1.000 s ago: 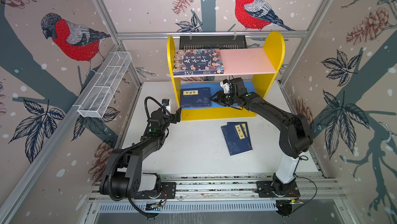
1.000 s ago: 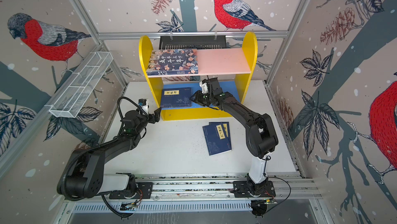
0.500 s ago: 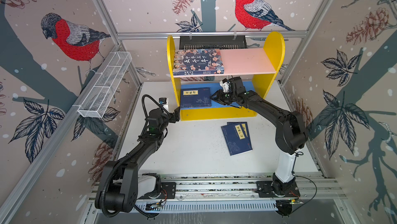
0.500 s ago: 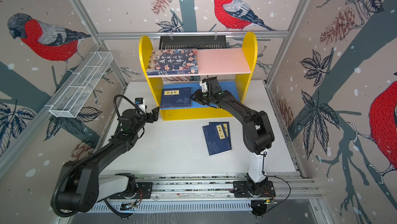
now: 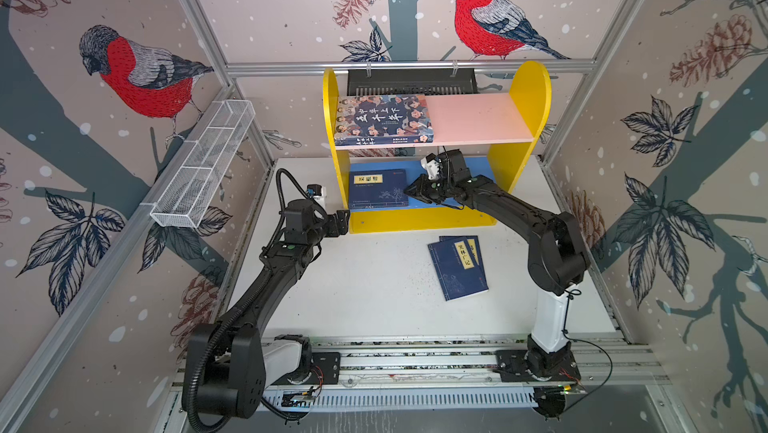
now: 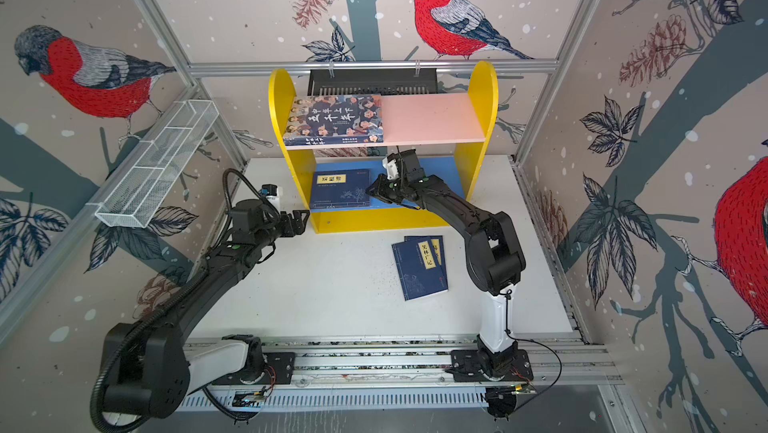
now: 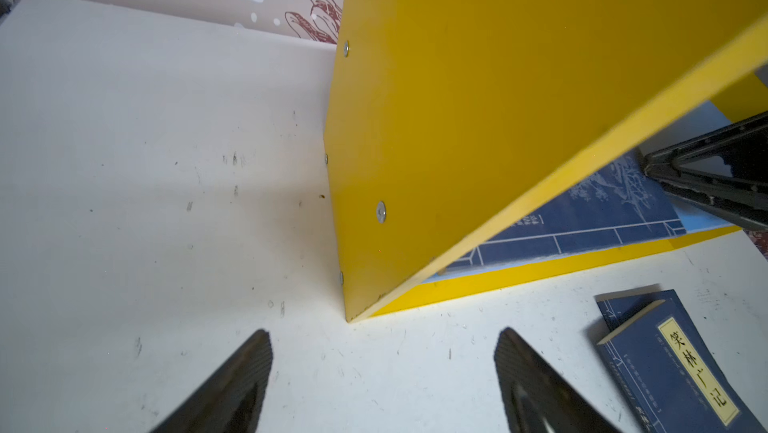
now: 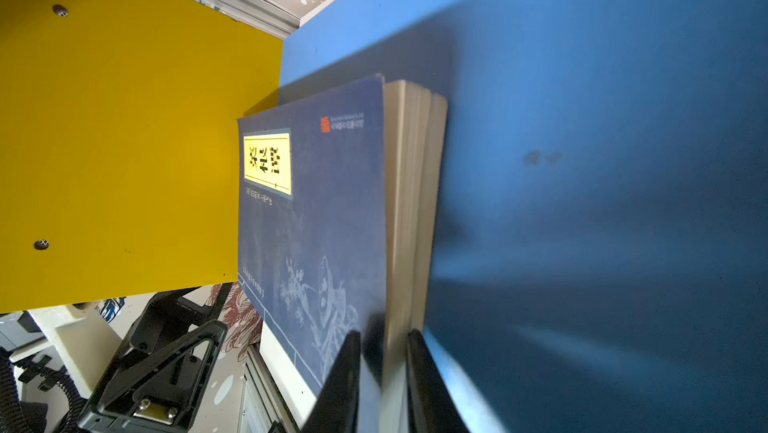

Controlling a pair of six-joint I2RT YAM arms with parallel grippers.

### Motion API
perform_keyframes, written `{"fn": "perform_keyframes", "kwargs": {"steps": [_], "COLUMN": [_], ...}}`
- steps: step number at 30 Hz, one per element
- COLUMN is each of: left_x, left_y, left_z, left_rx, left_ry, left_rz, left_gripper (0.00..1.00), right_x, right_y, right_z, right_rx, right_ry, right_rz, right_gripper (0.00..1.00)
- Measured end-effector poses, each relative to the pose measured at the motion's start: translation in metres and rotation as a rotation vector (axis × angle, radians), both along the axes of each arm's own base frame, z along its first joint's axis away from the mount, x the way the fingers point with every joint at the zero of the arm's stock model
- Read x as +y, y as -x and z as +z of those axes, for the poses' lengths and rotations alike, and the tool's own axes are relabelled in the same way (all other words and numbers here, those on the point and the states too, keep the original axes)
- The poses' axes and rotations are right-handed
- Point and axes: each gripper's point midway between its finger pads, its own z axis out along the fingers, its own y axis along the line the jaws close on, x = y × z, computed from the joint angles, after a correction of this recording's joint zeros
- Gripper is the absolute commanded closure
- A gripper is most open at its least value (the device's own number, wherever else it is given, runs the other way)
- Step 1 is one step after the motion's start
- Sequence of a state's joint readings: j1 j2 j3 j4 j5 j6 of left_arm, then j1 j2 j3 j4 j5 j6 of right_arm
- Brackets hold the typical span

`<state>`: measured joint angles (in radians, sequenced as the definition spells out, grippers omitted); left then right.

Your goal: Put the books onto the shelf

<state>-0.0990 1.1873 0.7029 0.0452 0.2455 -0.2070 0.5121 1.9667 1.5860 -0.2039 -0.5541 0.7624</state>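
The shelf (image 5: 519,90) stands at the back of the table. An illustrated book (image 5: 384,119) lies on its pink upper board. Navy books (image 5: 376,188) lie stacked at the left of the blue lower board. My right gripper (image 5: 409,192) reaches in from the right, and its narrow jaws (image 8: 382,368) pinch the top navy book (image 8: 316,202) by its page edge. Two more navy books (image 5: 457,269) lie overlapped on the table in front of the shelf. My left gripper (image 5: 343,223) hovers open and empty (image 7: 382,368) by the yellow side panel (image 7: 457,119).
A white wire mesh tray (image 5: 203,165) hangs on the left wall. A black slotted basket (image 5: 411,82) hangs behind the shelf. Patterned walls close in both sides, and the arms' base rail (image 5: 415,364) runs along the table's front edge.
The right jaws have narrowed onto the navy book's edge. The left arm's elbow has shifted, while its gripper stays by the shelf's left front corner.
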Motion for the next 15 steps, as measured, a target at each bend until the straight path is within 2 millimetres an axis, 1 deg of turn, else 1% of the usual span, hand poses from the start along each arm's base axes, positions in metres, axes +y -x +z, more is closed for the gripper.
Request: {"fn": "perform_keyframes", "kwargs": {"steps": [3,4,5,6,11,13,15], "left_x": [-0.002,-0.002,-0.003,-0.004,-0.008,-0.011,-0.013], "left_y": [0.003,0.004,0.005,0.005,0.011,0.013,0.016], "left_z": [0.0,0.0,0.0,0.001,0.001,0.003,0.006], "left_rx": [0.022,0.029,0.036,0.042,0.084,0.103,0.117], "left_ry": [0.013,0.016,0.023,0.032,0.058,0.082,0.09], "left_rz": [-0.01,-0.013,-0.017,-0.019,-0.036,-0.043,-0.055], "left_gripper": [0.16,0.16,0.16,0.15,0.16,0.15,0.15], "right_x": [0.001,0.001,0.001,0.002,0.003,-0.001,-0.006], "right_y": [-0.001,-0.001,-0.002,-0.002,-0.001,0.001,0.005], "right_z": [0.001,0.001,0.001,0.002,0.003,0.005,0.011], "right_rx": [-0.003,-0.003,-0.003,-0.004,-0.008,-0.01,-0.024], "right_ry": [-0.002,-0.001,-0.002,-0.002,-0.002,0.005,0.009], "right_rz": [0.0,0.0,0.0,0.001,0.001,-0.009,-0.023], "right_gripper": [0.81,0.78,0.72,0.7,0.58,0.56,0.54]}}
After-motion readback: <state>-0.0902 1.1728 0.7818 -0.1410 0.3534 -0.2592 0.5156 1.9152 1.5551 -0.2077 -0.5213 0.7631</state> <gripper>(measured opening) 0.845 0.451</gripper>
